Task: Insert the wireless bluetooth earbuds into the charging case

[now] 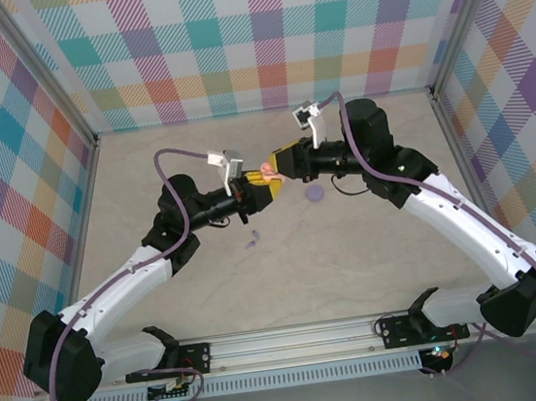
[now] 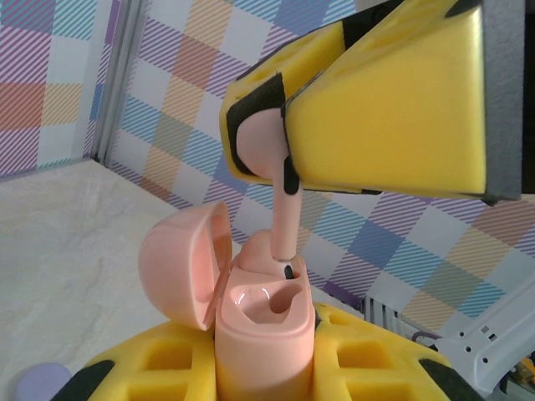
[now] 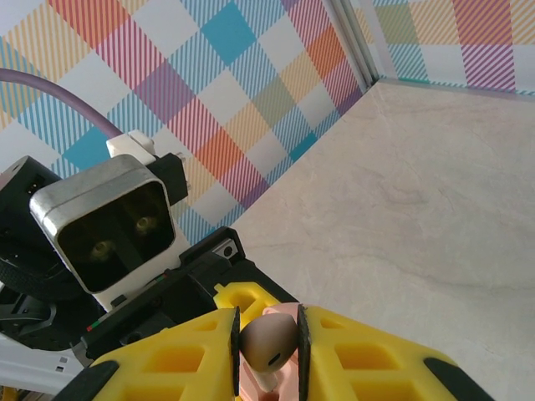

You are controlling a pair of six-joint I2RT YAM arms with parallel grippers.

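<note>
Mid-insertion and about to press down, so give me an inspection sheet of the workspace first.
Surface: pale marbled tabletop, no spills seen.
Job's things: open pink plastic charging case, lid hinged back; pink stemmed earbud upright above it, stem tip at a socket.
Clutter: small lilac object and round lilac disc on the tabletop, apart from the arms.
Grippers: left gripper shut on the charging case; right gripper shut on the pink earbud.
Cables: purple cables arc along both arms, not crossing the case.
Surroundings: multicoloured plaid walls on three sides; metal rail at the near edge.
</note>
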